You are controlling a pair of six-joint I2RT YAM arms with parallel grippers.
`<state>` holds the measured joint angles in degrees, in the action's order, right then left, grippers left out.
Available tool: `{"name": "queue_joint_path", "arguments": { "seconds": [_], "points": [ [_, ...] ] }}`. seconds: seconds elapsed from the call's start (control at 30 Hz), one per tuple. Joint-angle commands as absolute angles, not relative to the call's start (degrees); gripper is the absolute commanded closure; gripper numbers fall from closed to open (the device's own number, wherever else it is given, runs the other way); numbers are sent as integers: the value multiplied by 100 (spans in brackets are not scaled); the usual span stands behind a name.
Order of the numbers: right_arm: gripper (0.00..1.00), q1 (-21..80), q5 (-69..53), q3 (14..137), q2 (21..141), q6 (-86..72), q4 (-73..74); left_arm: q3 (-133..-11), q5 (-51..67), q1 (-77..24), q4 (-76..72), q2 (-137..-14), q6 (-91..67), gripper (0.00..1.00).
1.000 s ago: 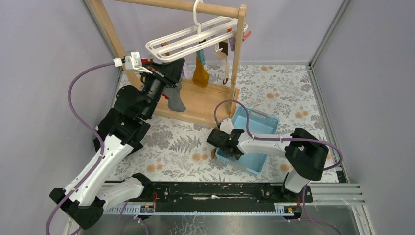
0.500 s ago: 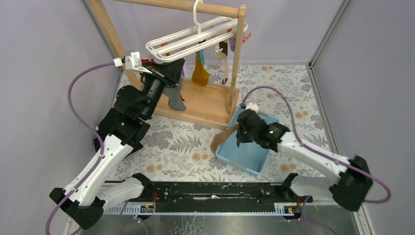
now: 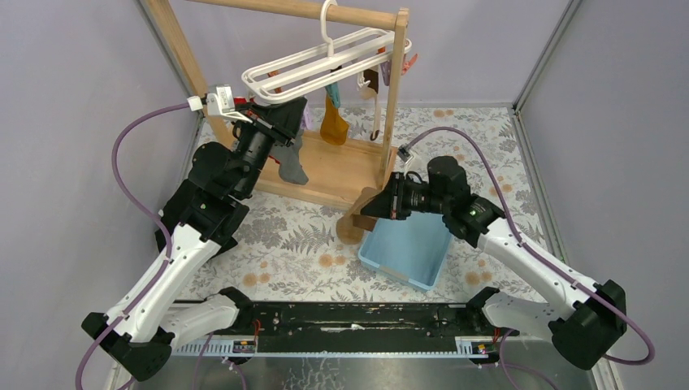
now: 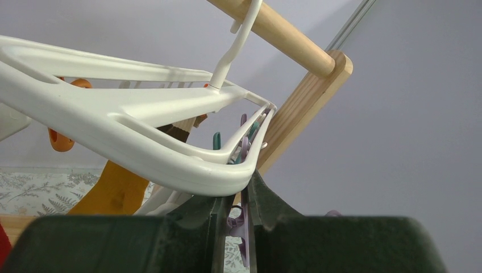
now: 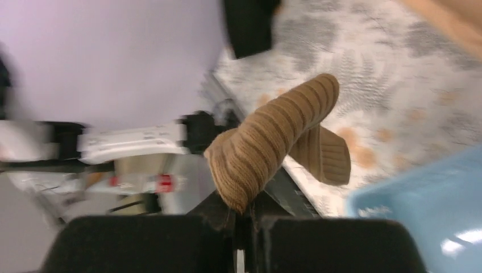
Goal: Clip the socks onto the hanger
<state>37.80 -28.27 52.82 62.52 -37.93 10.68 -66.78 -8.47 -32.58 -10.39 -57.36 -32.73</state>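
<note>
The white hanger (image 3: 325,63) hangs by its hook from the wooden rail. My left gripper (image 3: 282,122) is up at its near end. In the left wrist view the hanger (image 4: 142,142) lies just above the left gripper (image 4: 244,196), whose jaws are shut on the hanger's rim (image 4: 244,227). My right gripper (image 3: 383,203) is shut on the lighter tan sock (image 3: 356,218), which hangs above the mat beside the stand's base. In the right wrist view the tan sock (image 5: 273,142) sticks out folded from the right gripper (image 5: 244,213). A small dark brown piece (image 3: 370,81) hangs under the hanger's far end.
The wooden rail stand (image 3: 341,175) fills the back left. A mustard-orange sock (image 3: 333,123) and a grey sock (image 3: 291,166) hang under the hanger. A blue basket (image 3: 416,275) sits on the flowered mat under my right arm. Walls close in on both sides.
My right arm has lifted the tan sock from the basket's left edge and swung it up and back toward the stand. The left arm has not moved.
</note>
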Motion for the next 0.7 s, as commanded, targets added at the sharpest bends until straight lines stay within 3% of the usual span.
{"name": "queue_joint_path", "arguments": {
  "seconds": [0.0, 0.07, 0.2, 0.27, 0.57, 0.67],
  "points": [
    [100, 3277, -5268, 4685, 6278, -6185, -2427, -6690, -727, -3252, -817, -5564, -3260, 100],
    [100, 3169, -5642, 4685, 6497, -6760, -2999, -6703, -713, -3252, -810, -5561, -3261, 100],
    [100, 3028, -4877, 5644, 6840, -4424, 844, -6763, -683, -3252, -791, -5568, -3269, 100],
    [100, 3023, -5276, 5408, 6884, -4379, 1109, -6760, -696, -3252, -778, -5536, -3254, 100],
    [100, 3025, -6926, 3769, 6321, -7215, -2459, -6773, -674, -3251, -774, -5557, -3264, 100],
    [100, 3003, -7342, 3692, 6178, -8842, -5000, -6774, -664, -3251, -786, -5572, -3278, 100]
  ]
}}
